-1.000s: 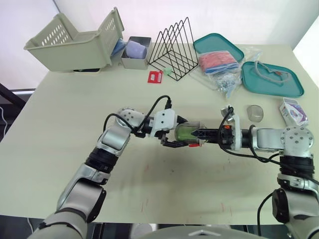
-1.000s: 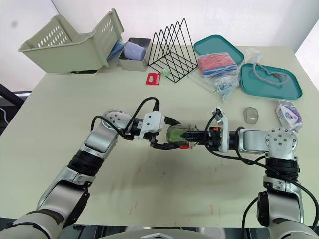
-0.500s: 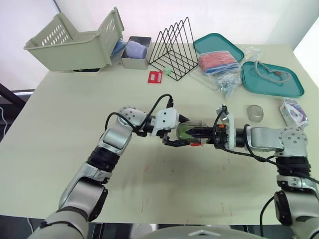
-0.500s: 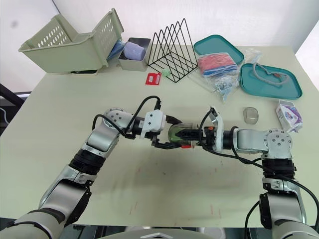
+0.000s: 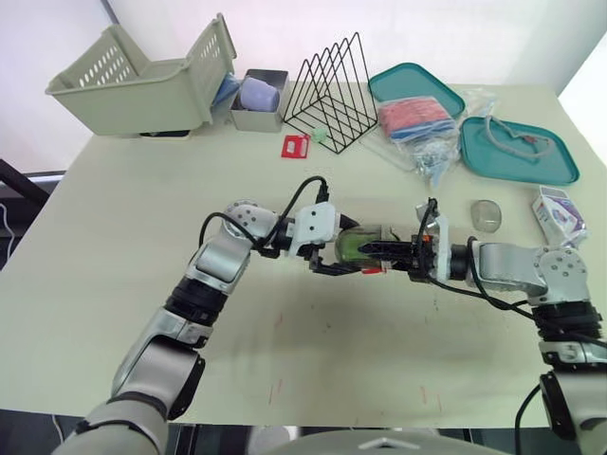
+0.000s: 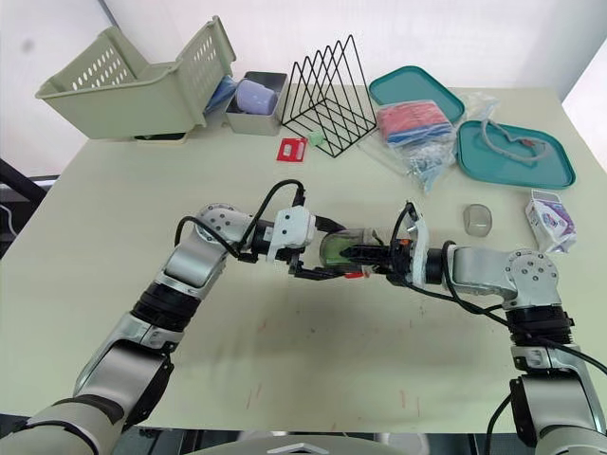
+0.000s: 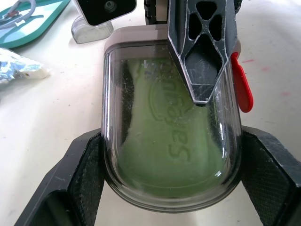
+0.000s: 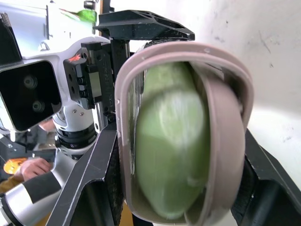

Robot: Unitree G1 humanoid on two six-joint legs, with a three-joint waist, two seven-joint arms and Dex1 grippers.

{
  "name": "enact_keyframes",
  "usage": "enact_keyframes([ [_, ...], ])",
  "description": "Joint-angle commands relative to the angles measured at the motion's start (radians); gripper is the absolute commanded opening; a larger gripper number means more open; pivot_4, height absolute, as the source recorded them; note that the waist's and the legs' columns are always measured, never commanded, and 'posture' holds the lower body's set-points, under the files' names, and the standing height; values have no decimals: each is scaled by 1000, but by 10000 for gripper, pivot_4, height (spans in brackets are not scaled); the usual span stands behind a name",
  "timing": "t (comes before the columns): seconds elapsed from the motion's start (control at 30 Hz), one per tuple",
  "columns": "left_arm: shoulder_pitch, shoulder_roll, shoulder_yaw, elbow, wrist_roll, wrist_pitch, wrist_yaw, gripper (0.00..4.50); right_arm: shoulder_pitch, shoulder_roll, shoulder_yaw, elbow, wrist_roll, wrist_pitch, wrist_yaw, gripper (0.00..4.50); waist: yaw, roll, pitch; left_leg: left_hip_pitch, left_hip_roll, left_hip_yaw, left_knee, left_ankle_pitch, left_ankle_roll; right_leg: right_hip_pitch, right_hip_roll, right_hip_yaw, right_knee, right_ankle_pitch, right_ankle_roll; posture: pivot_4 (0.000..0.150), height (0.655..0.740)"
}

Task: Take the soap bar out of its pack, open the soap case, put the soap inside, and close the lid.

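Observation:
The clear soap case (image 5: pixel 365 245) with a taupe rim is held just above mid-table, and the green soap bar (image 7: pixel 171 136) shows through its wall. My left gripper (image 5: pixel 334 256) is shut on the case, one black finger (image 7: pixel 84 176) on each long side. From the opposite end my right gripper (image 5: pixel 384 250) is shut on it too, with one finger (image 7: pixel 201 56) flat across the clear top. In the right wrist view the case (image 8: pixel 221 127) sits between both fingers. A red tab (image 7: pixel 242 89) lies beside the case. The white and purple soap pack (image 5: pixel 558 210) rests at the right edge.
Behind stand a wire rack (image 5: pixel 330 90), a tipped basket (image 5: pixel 133 81), a small grey bin (image 5: pixel 258 100) and two teal trays (image 5: pixel 517 152) with bagged items (image 5: pixel 417 121). A small clear piece (image 5: pixel 487 214) lies just behind my right arm. A red card (image 5: pixel 296 145) lies near the rack.
My right gripper has slid left, further over the case, and closed onto it. The left gripper and the case have stayed nearly in place.

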Motion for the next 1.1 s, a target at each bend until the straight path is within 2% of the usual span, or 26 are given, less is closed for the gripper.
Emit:
enact_keyframes([
  [0.03, -16, -4, 0, -23, -16, -5, -8, 34822, 2, -23, 24, -47, 19, -12, -7, 20796, 0, 0, 0, 0, 0, 0, 0, 0, 0, 0, 0, 0, 0, 0, 0, 1500, 7400],
  [0.33, -22, 4, 8, 14, -5, -30, 3, 34822, 11, -68, 58, -85, -20, 9, 58, 20795, 1, 0, 0, 0, 0, 0, 0, 0, 0, 0, 0, 0, 0, 0, 0, 1500, 7400],
  [0.4, -30, -3, 28, 23, -27, -22, 8, 44973, 13, -74, 61, -91, -29, 8, 72, 20795, 1, 0, 0, 0, 0, 0, 0, 0, 0, 0, 0, 0, 0, 0, 0, 1500, 7400],
  [0.73, -56, 23, 74, 40, -89, 21, -11, 45000, -24, -92, 52, -84, -121, 14, 159, 20788, 1, 0, 0, 0, 0, 0, 0, 0, 0, 0, 0, 0, 0, 0, 0, 1500, 7400],
  [0.93, -31, 60, 128, -10, -156, 119, 4, 45000, -66, -125, 39, -77, -269, 32, 278, 20787, 2, 0, 0, -2, 0, 0, 0, 0, 0, -2, 0, 0, 0, 0, 0, 1500, 7400],
  [1.1, 5, 86, 157, -65, -195, 202, 7, 45000, -119, -184, 66, -121, -500, 42, 474, 20786, 2, 0, 0, -3, 0, 0, 0, 0, 0, -3, 0, 0, 0, 0, 0, 1500, 7400],
])
